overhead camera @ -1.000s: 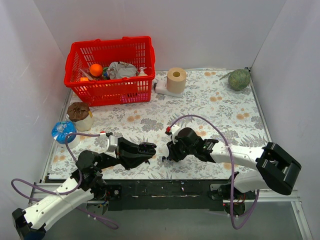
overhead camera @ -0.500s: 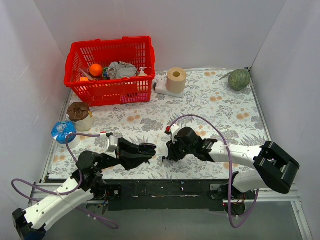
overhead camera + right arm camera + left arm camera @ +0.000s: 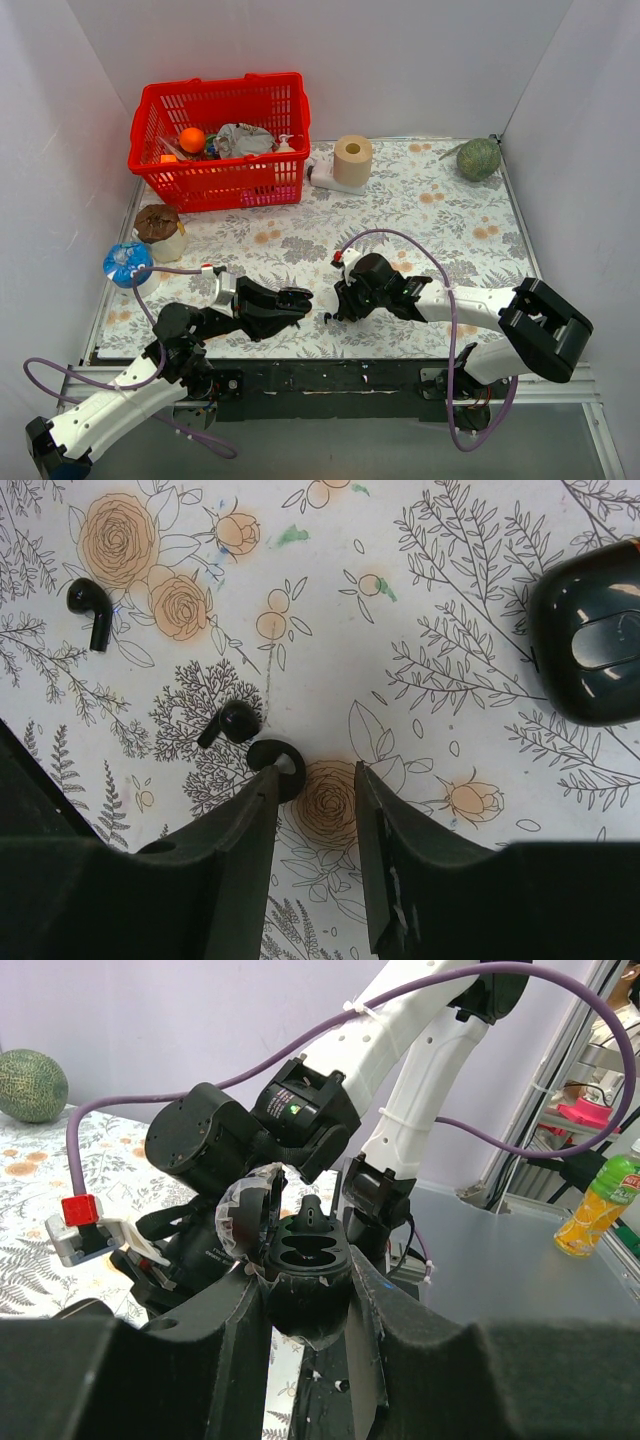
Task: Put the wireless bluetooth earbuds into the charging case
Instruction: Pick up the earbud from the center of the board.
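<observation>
My left gripper point(image 3: 291, 298) point(image 3: 308, 1295) is shut on a black charging case point(image 3: 305, 1255) held above the table. Its lid point(image 3: 248, 1215) is open and both slots look empty. My right gripper point(image 3: 338, 311) point(image 3: 315, 775) is open, pointing down at the cloth, with nothing between its fingers. A black stemmed earbud point(image 3: 230, 723) lies just beyond its left finger. A small black ring-shaped piece point(image 3: 285, 768) touches that fingertip. Another stemmed earbud point(image 3: 89, 604) lies further left. A second, closed dark case point(image 3: 590, 645) sits at the right.
A red basket point(image 3: 215, 180) with odds and ends stands at the back left. A paper roll point(image 3: 352, 159) and a green melon point(image 3: 478, 158) are at the back. A brown-topped cup point(image 3: 160, 232) and a blue-wrapped item point(image 3: 126, 264) are at the left edge.
The right arm has shifted slightly toward the left. The left gripper holds the open case much as before.
</observation>
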`<state>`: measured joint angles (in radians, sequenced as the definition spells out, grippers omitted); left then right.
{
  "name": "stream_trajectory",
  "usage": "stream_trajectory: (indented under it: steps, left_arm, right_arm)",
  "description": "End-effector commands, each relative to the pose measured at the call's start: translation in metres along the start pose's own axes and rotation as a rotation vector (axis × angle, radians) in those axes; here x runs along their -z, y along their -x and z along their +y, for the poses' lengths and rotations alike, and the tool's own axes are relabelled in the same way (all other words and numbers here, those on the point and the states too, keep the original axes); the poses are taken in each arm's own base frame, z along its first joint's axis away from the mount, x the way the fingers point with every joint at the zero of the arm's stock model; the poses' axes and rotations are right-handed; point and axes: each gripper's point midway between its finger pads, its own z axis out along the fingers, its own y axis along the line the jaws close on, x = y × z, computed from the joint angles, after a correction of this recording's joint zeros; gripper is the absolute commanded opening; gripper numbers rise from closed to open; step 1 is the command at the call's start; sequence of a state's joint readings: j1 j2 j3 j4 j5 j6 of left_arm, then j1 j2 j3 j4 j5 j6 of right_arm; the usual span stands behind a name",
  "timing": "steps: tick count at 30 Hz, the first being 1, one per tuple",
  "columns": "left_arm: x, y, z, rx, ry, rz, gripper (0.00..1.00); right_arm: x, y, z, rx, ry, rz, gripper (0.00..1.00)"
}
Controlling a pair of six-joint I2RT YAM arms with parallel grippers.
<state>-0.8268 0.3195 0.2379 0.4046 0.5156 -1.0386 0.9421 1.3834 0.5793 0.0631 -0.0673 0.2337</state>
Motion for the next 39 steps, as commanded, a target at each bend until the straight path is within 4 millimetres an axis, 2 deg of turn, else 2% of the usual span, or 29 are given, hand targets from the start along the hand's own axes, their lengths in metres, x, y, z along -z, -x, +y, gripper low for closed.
stream_trajectory:
  steps: [1, 10, 17, 30, 39]
  left_arm:
    - [0.001, 0.003, -0.001, -0.004, -0.003, -0.023, 0.0]
    - [0.001, 0.002, -0.001, -0.004, -0.002, -0.021, 0.0]
    - [0.0, 0.004, -0.002, -0.007, -0.007, -0.024, 0.0]
    - [0.0, 0.005, -0.003, 0.002, -0.01, -0.02, 0.0]
    - [0.0, 0.004, -0.004, 0.002, -0.013, -0.016, 0.0]
  right_arm:
    - [-0.003, -0.001, 0.0, -0.004, 0.008, -0.005, 0.43]
    - [-0.005, -0.012, 0.004, -0.001, 0.037, 0.03, 0.4]
    - [-0.005, -0.016, 0.009, -0.002, 0.058, 0.044, 0.34]
    - [-0.006, -0.024, 0.012, -0.005, 0.071, 0.068, 0.34]
    - [-0.006, -0.027, 0.014, -0.011, 0.079, 0.073, 0.25]
